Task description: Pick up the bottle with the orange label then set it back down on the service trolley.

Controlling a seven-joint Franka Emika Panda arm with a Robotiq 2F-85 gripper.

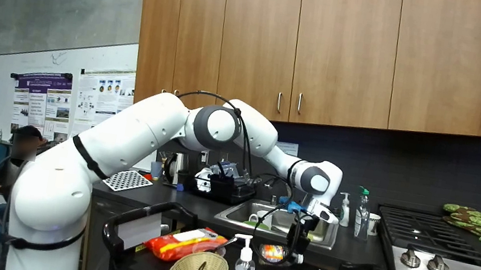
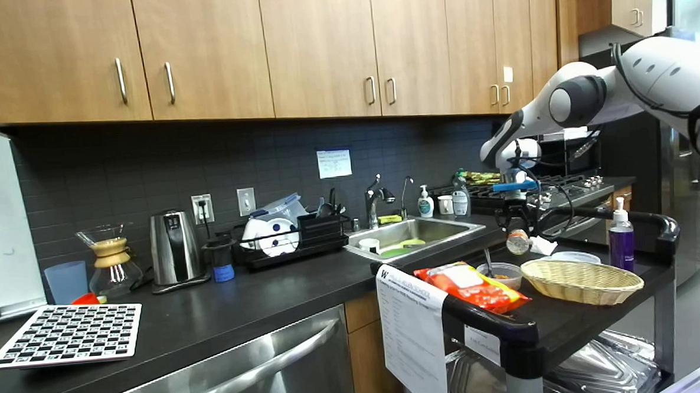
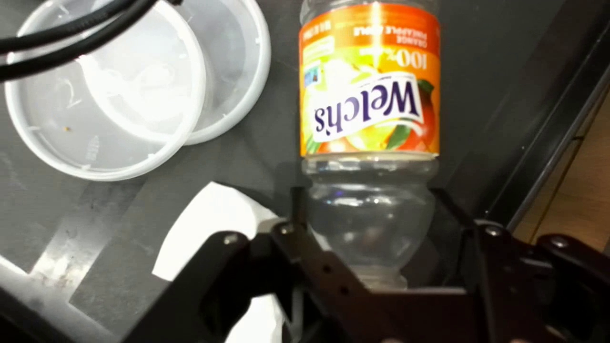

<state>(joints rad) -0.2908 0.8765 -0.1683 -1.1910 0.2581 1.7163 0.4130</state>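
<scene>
Our gripper (image 3: 369, 205) has the bottle (image 3: 371, 138): jaws closed across its clear shoulder. Wrist-view clock: neck at 6, orange label (image 3: 369, 81) at 12. Bottle's sideways, on or just above the trolley (image 3: 481, 105); we can't tell which. Looks empty, so we'd expect light, thin, springy, slick plastic. Shoulder tapers, could squirm out; we'd rather hold mid-label, gentle squeeze. Lids (image 3: 152, 95) at 10, tissue (image 3: 209, 219) at 9.
</scene>
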